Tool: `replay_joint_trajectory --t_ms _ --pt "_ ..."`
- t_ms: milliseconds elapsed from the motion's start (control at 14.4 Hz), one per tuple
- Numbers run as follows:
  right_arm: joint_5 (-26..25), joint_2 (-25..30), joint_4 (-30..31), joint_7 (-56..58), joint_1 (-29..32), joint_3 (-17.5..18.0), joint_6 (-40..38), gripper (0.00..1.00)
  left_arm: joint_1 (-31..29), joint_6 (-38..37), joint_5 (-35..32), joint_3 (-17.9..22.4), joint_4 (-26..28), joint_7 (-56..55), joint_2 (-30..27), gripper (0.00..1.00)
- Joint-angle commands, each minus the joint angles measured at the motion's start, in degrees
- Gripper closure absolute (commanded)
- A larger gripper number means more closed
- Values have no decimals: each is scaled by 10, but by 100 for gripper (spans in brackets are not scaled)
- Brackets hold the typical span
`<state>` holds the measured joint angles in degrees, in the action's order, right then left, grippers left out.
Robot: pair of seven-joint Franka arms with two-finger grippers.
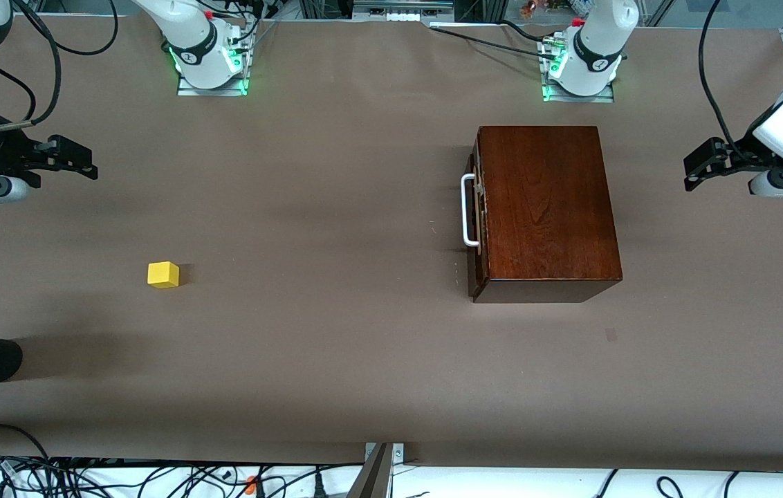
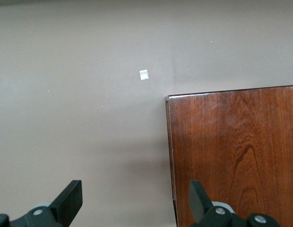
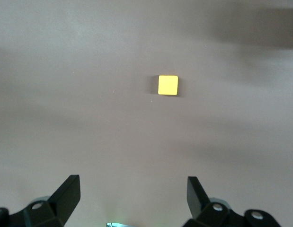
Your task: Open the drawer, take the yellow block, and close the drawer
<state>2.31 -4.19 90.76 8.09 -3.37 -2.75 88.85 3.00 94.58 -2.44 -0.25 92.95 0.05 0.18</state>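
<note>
The right gripper [image 1: 84, 162] hangs wide open and empty above bare table at the right arm's end, the yellow block [image 1: 163, 274] lying loose nearer the front camera; the left gripper [image 1: 696, 169], equally spread and empty, waits beside the box, whose drawer [image 1: 478, 214] sits shut, probably awaiting a pull

The block [image 1: 163, 274] is bright yellow. The wooden box [image 1: 547, 207] is dark reddish-brown — its handle [image 1: 467, 209] is white. The table [image 1: 336, 332] is plain brown.
</note>
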Motion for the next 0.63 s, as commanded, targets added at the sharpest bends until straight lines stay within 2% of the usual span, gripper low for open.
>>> replay_joint_trajectory --t_ms 0,139,556 --pt "-3 -6 -15 4 -1 0 -4 0 3 -2 4 5 12 15 -14 0" --pt "-3 -6 -15 4 -1 0 -4 0 3 -33 4 5 7 19 -11 0" --pt "-3 -6 -15 4 -1 -1 -4 0 3 -40 7 2 3 18 -9 0"
